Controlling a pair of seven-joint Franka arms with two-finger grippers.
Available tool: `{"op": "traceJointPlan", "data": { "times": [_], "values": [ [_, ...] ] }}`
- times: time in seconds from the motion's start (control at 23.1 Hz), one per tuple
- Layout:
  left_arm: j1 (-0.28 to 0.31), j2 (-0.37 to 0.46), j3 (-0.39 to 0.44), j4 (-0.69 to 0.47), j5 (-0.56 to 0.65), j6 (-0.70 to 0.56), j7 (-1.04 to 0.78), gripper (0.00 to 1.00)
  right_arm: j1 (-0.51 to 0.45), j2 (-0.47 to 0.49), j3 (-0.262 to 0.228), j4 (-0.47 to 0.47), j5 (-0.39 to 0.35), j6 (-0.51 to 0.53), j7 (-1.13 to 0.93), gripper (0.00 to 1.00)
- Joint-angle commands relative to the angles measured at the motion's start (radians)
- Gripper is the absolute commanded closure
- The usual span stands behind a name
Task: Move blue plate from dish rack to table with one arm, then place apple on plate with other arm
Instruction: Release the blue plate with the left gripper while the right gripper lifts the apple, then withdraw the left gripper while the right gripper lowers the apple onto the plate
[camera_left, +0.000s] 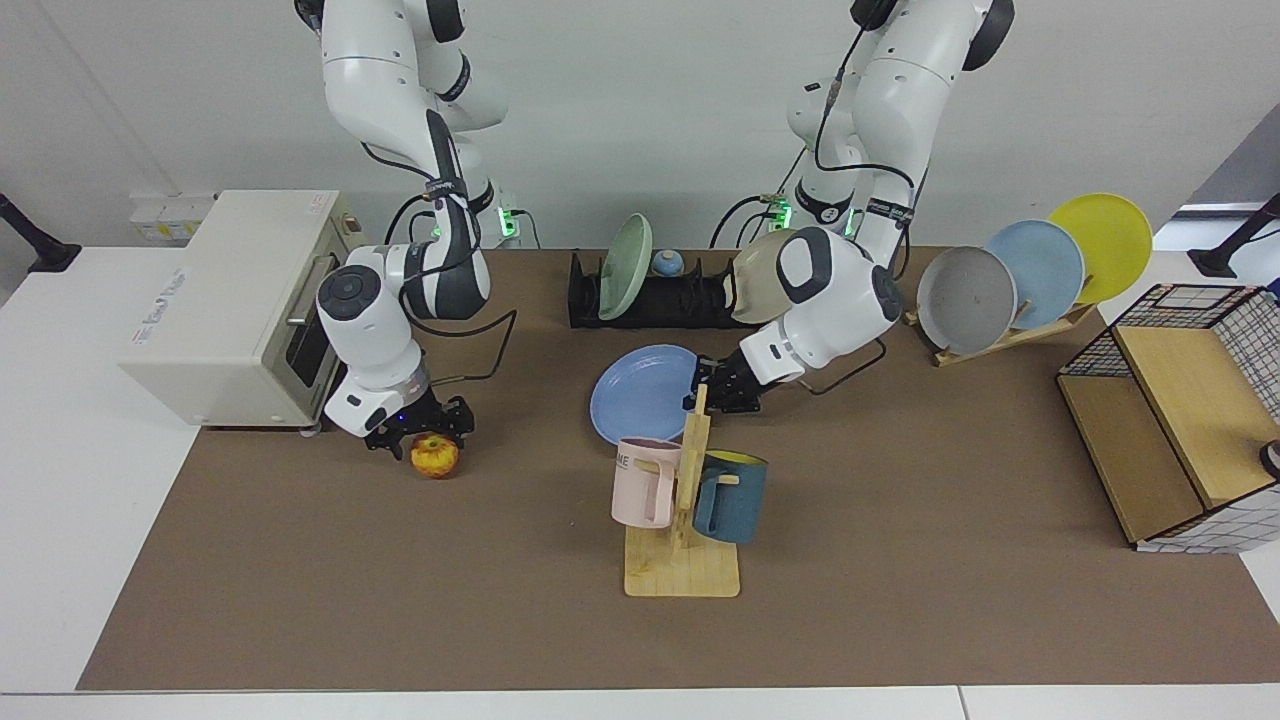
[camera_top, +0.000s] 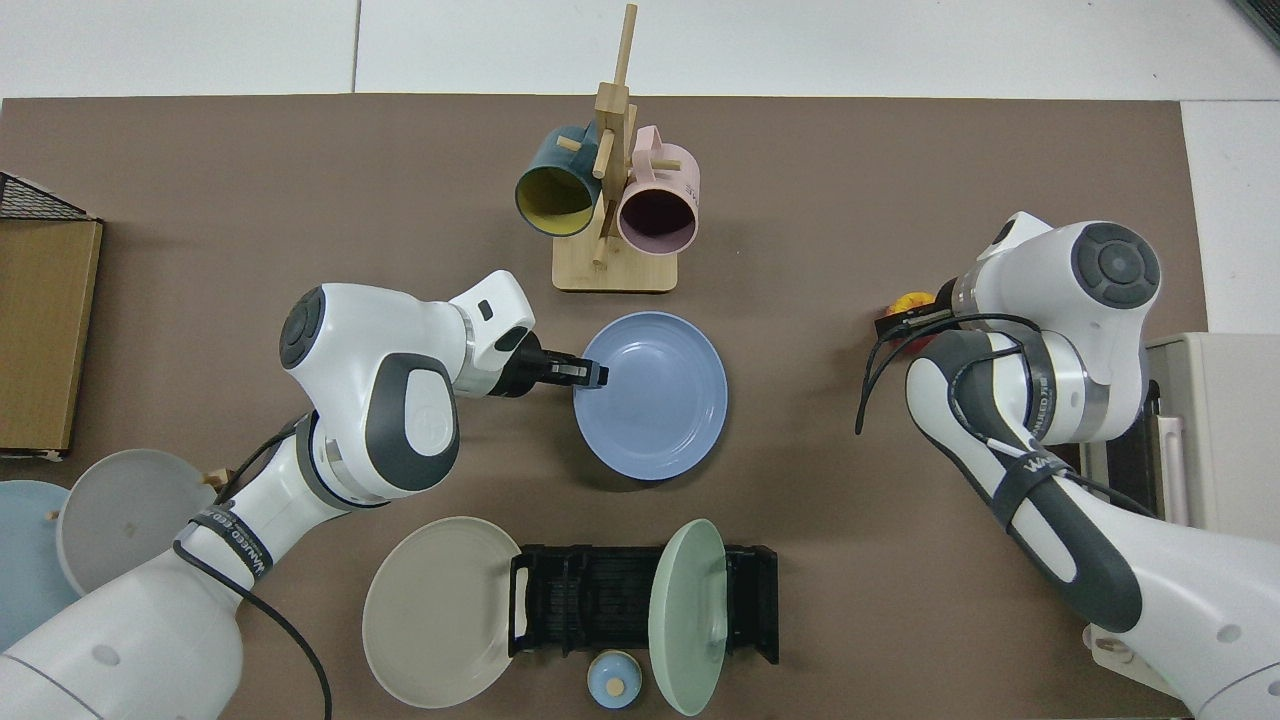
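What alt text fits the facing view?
The left gripper grips the blue plate by its rim, low over the table, while the right gripper sits down at the apple.

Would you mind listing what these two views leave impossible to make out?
- Right gripper: whether its open fingers touch the apple; the facing view has it low over the fruit, and the top view shows the gripper covering part of the apple.
- Blue plate: whether it rests on the table or hangs just above it; the left gripper grips its rim, and the mug tree covers its near edge.
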Motion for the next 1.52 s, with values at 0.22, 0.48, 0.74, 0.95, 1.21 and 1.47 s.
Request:
{"op": "traceJointPlan", "data": {
  "times": [0.22, 0.48, 0.74, 0.95, 1.21, 1.47],
  "values": [
    [-0.019, -0.006, 0.008, 0.016, 0.042, 0.012, -0.074, 0.55, -0.006, 0.026, 0.002, 0.008, 0.014, 0.049, -0.019, 0.0],
    [-0.017, -0.04, 0.013, 0.062, 0.241, 0.0, -0.244, 0.37, -0.002, 0.031, 0.002, 0.025, 0.016, 0.049, -0.013, 1.0],
    [-0.005, -0.094, 0.013, 0.158, 0.522, -0.212, -0.446, 0.37, 0.007, 0.019, 0.002, 0.063, 0.058, 0.028, 0.014, 1.0],
    [0.003, -0.215, 0.014, 0.218, 0.648, -0.46, -0.543, 0.33, 0.039, -0.062, 0.004, 0.094, 0.075, -0.081, 0.099, 1.0],
    [0.006, -0.352, 0.033, 0.218, 0.653, -0.629, -0.56, 0.25, 0.164, -0.129, 0.001, 0.094, 0.06, -0.176, 0.312, 1.0],
    [0.003, -0.416, 0.088, 0.261, 0.65, -0.76, -0.557, 0.14, 0.3, -0.149, 0.001, 0.083, 0.057, -0.178, 0.526, 1.0]
  ]
}}
